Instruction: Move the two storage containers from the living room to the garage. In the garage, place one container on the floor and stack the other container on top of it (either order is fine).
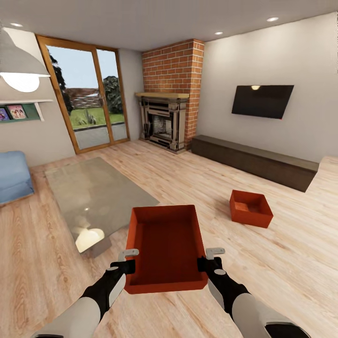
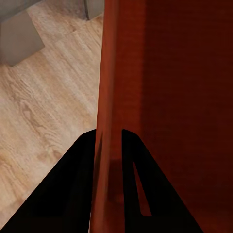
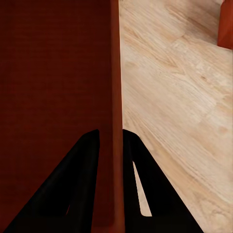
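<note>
Over wood floor [image 1: 281, 253], left gripper [image 1: 127, 261] and right gripper [image 1: 209, 258] each pinch one container's [image 1: 166, 246] wall.

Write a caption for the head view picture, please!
Both grippers hold one orange box; another box waits.

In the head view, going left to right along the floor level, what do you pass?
Blue sofa → glass coffee table → held storage container, gripped by the left gripper and right gripper on its side walls → second storage container on the wood floor.
</note>
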Controlling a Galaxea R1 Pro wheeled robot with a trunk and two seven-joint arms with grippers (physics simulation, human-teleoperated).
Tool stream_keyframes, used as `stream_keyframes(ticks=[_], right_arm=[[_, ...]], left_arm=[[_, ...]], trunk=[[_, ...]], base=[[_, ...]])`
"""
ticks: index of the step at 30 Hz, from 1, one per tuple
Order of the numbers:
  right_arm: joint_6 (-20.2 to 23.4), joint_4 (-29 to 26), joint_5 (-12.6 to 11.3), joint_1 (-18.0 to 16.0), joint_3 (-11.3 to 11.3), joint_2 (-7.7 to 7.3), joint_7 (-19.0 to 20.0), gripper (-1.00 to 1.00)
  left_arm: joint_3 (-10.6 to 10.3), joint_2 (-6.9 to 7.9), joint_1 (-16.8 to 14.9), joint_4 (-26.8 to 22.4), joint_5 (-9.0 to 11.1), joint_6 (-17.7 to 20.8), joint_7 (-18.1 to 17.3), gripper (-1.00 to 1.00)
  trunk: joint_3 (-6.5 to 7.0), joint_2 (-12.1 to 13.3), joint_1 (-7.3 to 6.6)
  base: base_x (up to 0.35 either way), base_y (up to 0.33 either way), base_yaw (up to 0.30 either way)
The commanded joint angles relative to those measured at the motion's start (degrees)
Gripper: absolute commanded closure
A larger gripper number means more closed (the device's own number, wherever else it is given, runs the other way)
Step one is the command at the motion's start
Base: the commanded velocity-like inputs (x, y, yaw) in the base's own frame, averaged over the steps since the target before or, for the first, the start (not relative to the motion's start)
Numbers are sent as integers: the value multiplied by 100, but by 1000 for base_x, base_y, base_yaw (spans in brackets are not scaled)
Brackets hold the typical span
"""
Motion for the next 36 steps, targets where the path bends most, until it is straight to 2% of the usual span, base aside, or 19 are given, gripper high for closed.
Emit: stream_keyframes(ticks=[1, 36], right_arm=[[-25, 1, 63, -4, -226, 9, -530, 100], [-32, 1, 63, -4, -226, 9, -536, 100]], left_arm=[[87, -42, -1, -16, -9, 33, 33, 100], [93, -42, -1, -16, -9, 33, 33, 100]], trunk=[[3, -5, 1], [322, -5, 1]], base=[[0, 0, 0], [0, 0, 0]])
